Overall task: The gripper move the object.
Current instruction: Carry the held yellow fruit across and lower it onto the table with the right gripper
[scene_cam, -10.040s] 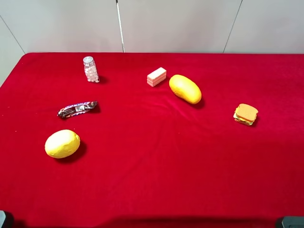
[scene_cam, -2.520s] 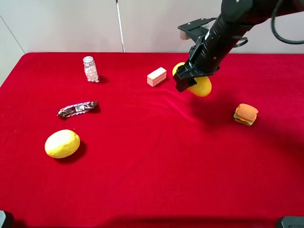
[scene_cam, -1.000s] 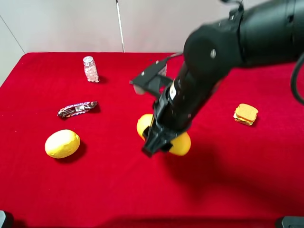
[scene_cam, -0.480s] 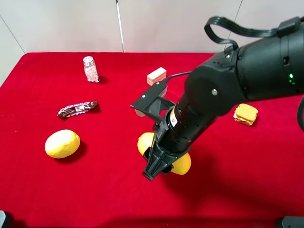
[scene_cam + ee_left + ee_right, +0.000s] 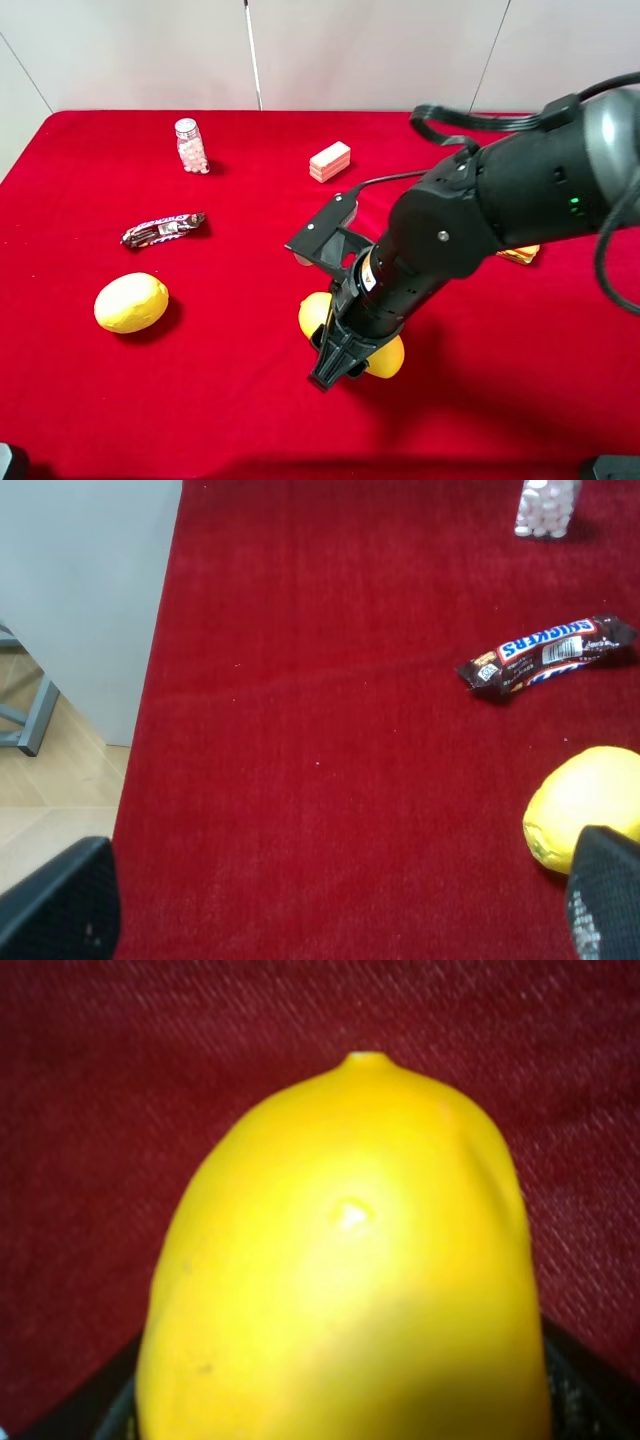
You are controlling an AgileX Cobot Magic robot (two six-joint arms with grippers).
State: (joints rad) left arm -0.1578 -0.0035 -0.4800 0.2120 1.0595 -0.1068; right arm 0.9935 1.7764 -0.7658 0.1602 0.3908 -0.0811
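Near the counter's (image 5: pixel 200 420) front edge, midway along, the right gripper (image 5: pixel 343 362) is clamping the object (image 5: pixel 314 312) across its middle; the skin is looking smooth, firm and likely slippery; a mid-body hold is seeming safest.

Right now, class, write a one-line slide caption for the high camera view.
Right arm's jaws grip a mango near the red table's front edge; a lemon lies apart.

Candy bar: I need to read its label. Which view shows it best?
Left wrist: the candy bar is close, lettering legible. The high view shows it small; the right wrist view misses it.
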